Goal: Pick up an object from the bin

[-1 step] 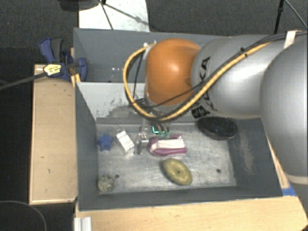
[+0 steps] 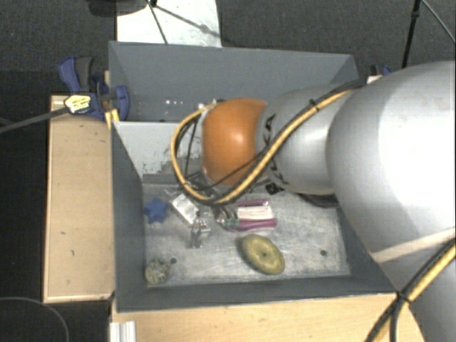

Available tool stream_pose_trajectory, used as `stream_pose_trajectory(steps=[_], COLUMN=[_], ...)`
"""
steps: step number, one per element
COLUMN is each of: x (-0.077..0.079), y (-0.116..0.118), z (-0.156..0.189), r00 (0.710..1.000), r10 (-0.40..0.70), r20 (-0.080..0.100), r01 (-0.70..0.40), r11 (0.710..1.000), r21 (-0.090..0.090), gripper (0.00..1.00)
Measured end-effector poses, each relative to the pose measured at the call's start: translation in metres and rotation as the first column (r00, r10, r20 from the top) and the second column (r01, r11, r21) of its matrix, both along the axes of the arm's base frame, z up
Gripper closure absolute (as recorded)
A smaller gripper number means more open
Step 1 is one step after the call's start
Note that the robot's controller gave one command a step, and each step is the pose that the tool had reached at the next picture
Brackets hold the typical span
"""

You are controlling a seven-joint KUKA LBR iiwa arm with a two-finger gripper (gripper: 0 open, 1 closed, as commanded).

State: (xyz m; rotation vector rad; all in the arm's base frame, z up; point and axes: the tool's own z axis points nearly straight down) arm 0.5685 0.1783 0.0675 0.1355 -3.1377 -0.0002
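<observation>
Arm [image 2: 370, 141] reaches down from right; tool [image 2: 197, 232] low over bin [image 2: 128, 212] floor, opening unclear.

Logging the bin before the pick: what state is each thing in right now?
blue piece: loose on the floor of the bin, left side.
pink and white packet: lying flat, mid-bin.
olive disc: lying flat, apart from the rest.
grey lump: loose in the lower-left corner.
gripper: low over the floor, between blue piece and packet.

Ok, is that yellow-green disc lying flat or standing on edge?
Flat: the disc shows its broad round face, resting on the bin floor.
</observation>
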Motion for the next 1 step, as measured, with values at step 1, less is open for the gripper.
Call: stream_pose_trajectory(steps=[1], x=[0.0009], y=[-0.0001], z=[0.0033], r00=[1.0], r10=[-0.007], r20=[0.002], r01=[0.007], r11=[1.0], r21=[0.001], gripper=[1.0])
